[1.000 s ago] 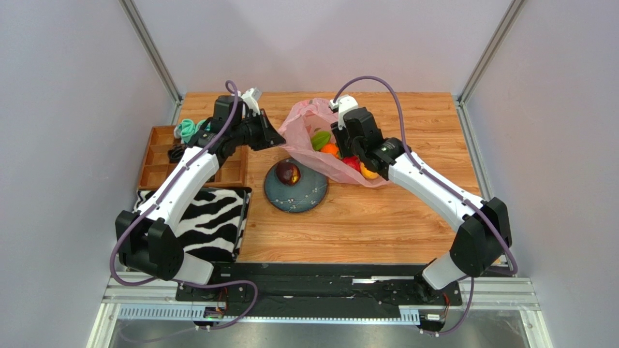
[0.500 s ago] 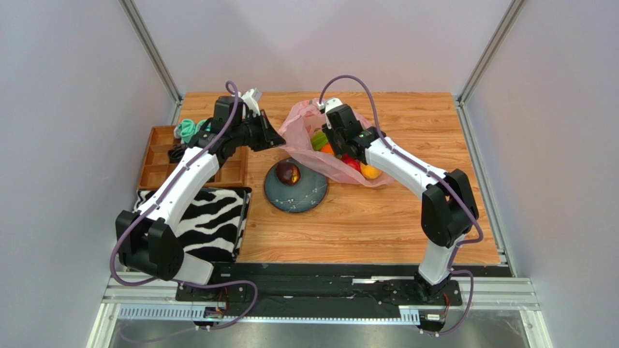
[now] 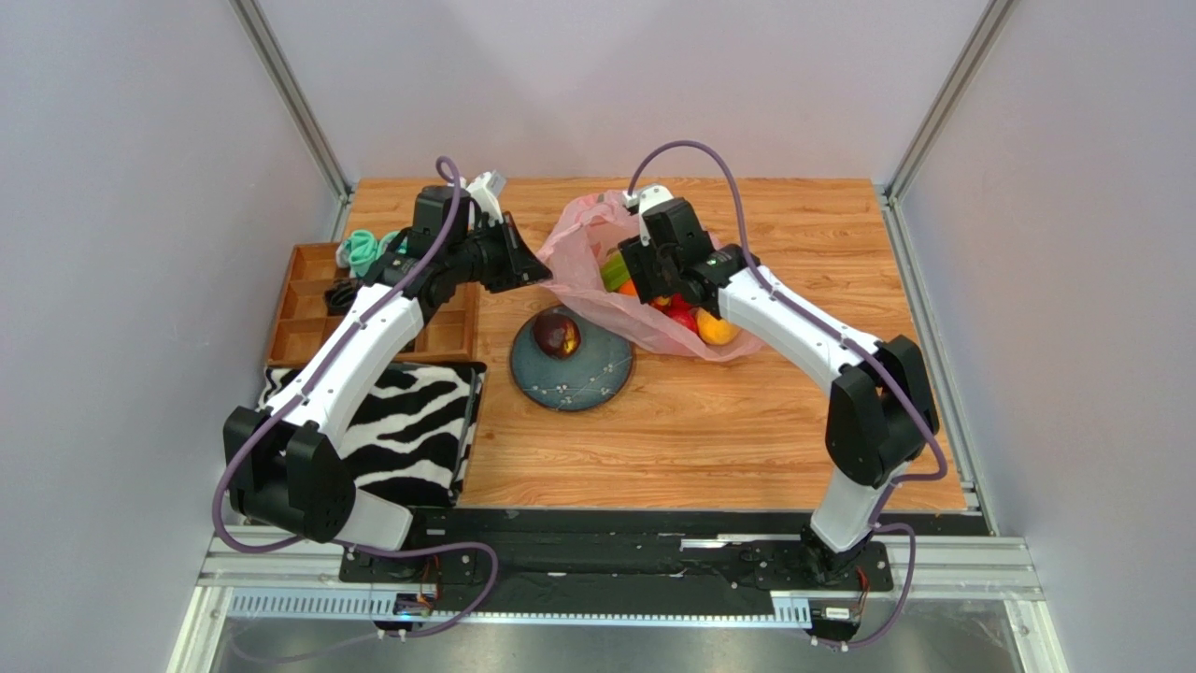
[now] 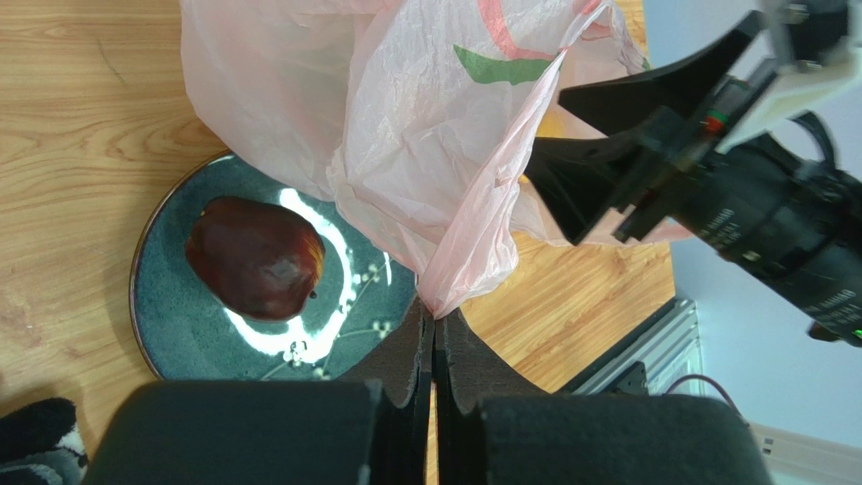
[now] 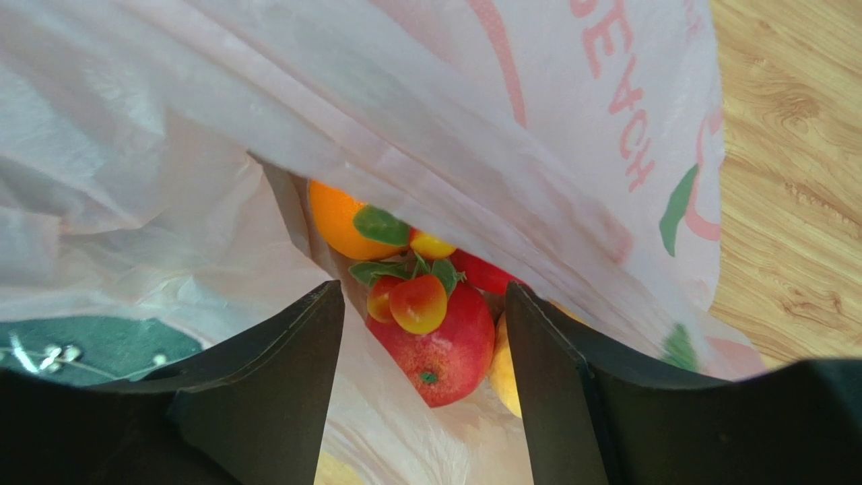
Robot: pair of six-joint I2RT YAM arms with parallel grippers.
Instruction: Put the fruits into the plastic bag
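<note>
One dark purple fruit (image 4: 255, 258) on blue-grey plate (image 4: 177, 323), outside pink bag (image 4: 405, 131). Left gripper (image 4: 435, 328) pinched tight on bag edge, beside plate. Right gripper (image 5: 423, 293) spread wide at bag mouth, holding nothing. Apple (image 5: 450, 354), orange (image 5: 334, 227), berries (image 5: 418, 301) inside bag.

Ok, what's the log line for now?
left gripper: shut on plastic bag | right gripper: open at bag mouth | dark purple fruit: on plate

The wooden table (image 3: 730, 421) carries a plastic bag (image 3: 579, 236), plate (image 3: 593, 379), compartment tray (image 3: 302, 302) and zebra cloth (image 3: 407, 421).
</note>
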